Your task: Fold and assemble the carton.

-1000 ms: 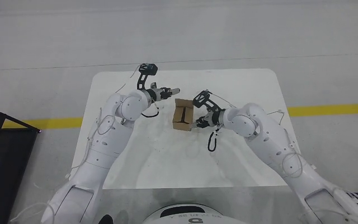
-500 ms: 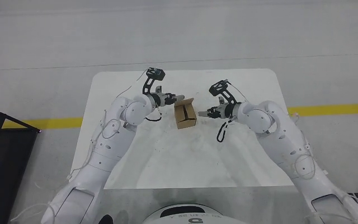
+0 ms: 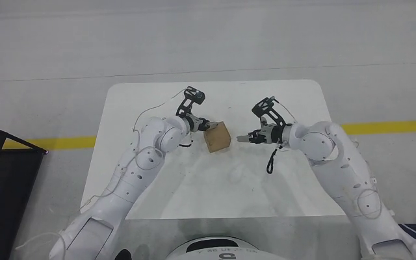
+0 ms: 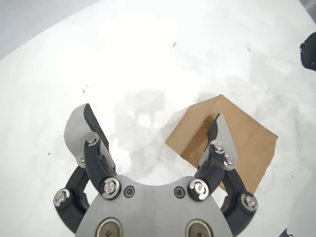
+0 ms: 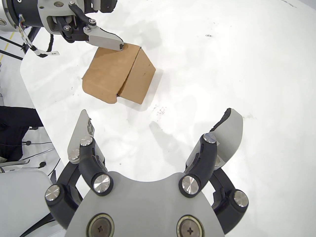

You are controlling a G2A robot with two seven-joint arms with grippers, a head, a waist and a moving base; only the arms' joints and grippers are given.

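Right gripper (image 3: pixel 240 138) backed off; carton (image 3: pixel 218 137) closed, lies skewed

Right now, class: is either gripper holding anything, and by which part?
Nothing is held. Both the left gripper and right gripper are open; one of the left fingers only touches the carton at its top edge.

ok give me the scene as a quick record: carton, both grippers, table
carton: brown, folded into a closed box shape, resting near the middle of the table
table: white, with small dark scuff marks
left gripper: open, one finger at the carton's upper edge and seemingly touching it, nothing held between the fingers
right gripper: open, empty, beside the carton and apart from it
task state: carton looks folded up; whether its flaps are locked cannot be told
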